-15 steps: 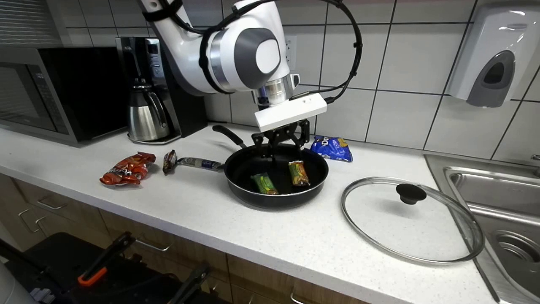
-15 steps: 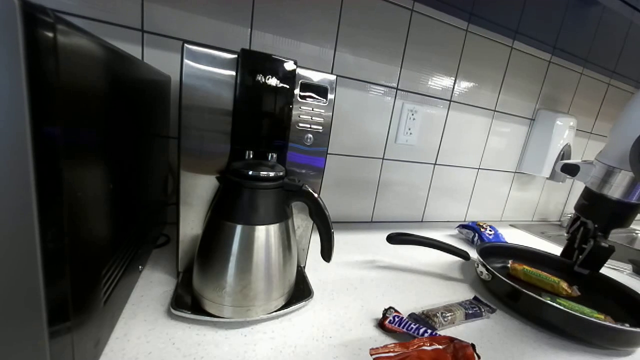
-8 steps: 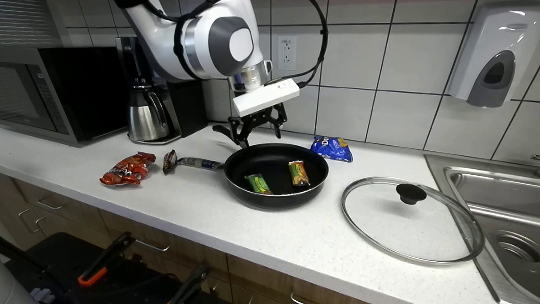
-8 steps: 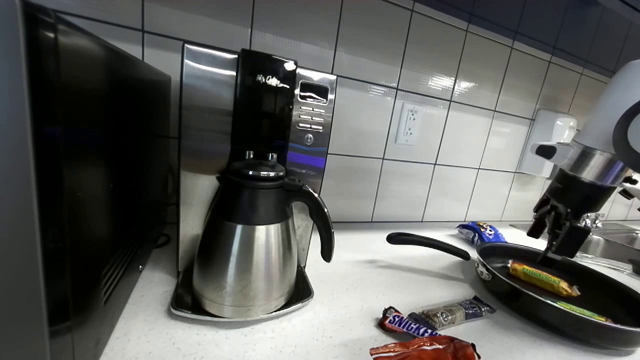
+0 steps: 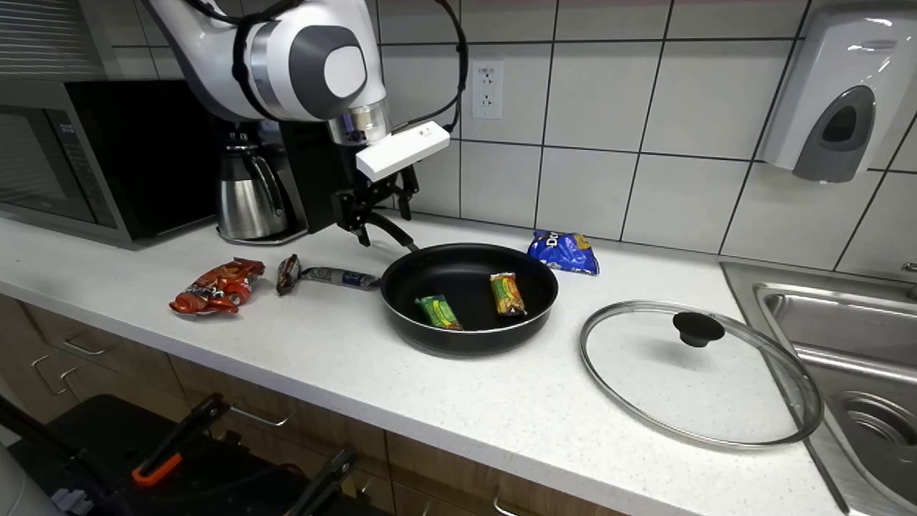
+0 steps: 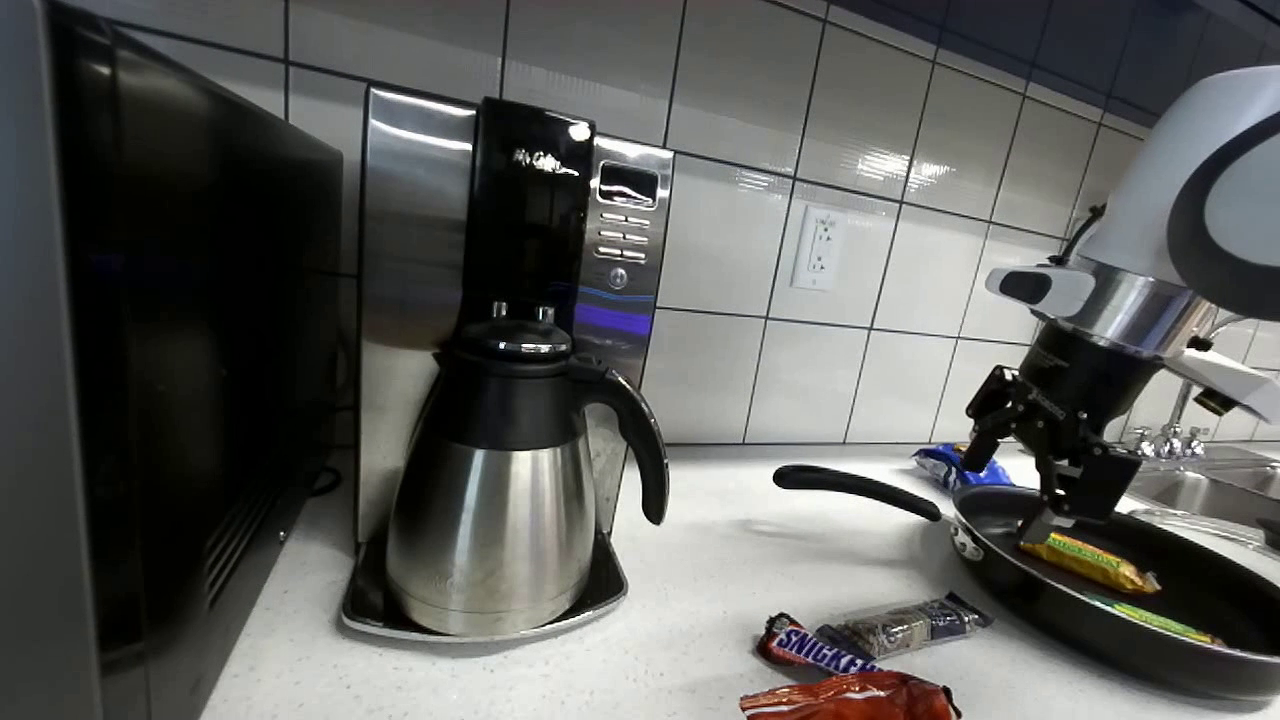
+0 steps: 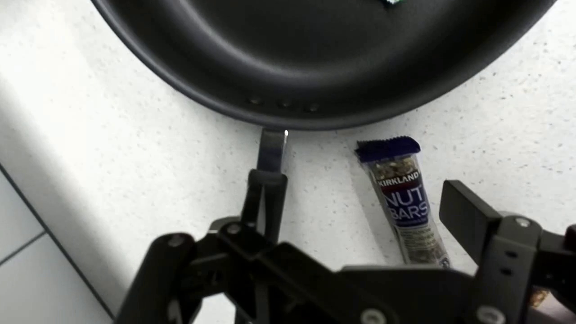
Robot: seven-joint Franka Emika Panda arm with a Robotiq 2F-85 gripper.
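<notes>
The black two-finger gripper (image 5: pixel 385 226) hung above the white speckled countertop (image 5: pixel 501 401), at the handle side of the round black frying pan (image 5: pixel 469 344). Its fingers (image 7: pixel 470 222) stood wide apart from each other, and it had hold of nothing. In the wrist view, one finger was seen close by the long black plastic handle (image 6: pixel 855 487) of this pan; whether the two touched, I could not tell. Also in the wrist view, the narrow nut bar in blue and clear wrapper (image 7: pixel 407 202) appeared between the fingers, below them. It lay flat on the countertop, just beside the pan, with one end directed to it.

Inside the pan rested the small bar in green wrapper (image 5: pixel 438 312) and the bar in yellow-orange wrapper (image 5: pixel 507 294); these were apart from each other. In an exterior view, the gripper covered a part of the yellow-orange one.

The dark brown Snickers bar (image 6: pixel 815 645) was situated just beside the other end of the nut bar, and the crumpled shiny red bag (image 5: pixel 218 287) was near it. Close to the pan was also the crumpled blue snack bag (image 5: pixel 562 252). The round glass lid with black knob (image 5: pixel 698 365) lay between the pan and the stainless steel sink (image 5: pixel 867 362), reaching over the edge of the latter. Near the black microwave (image 5: pixel 154 154) stood the tall steel coffee maker (image 6: pixel 415 260) with the steel and black jug (image 6: pixel 490 540).
</notes>
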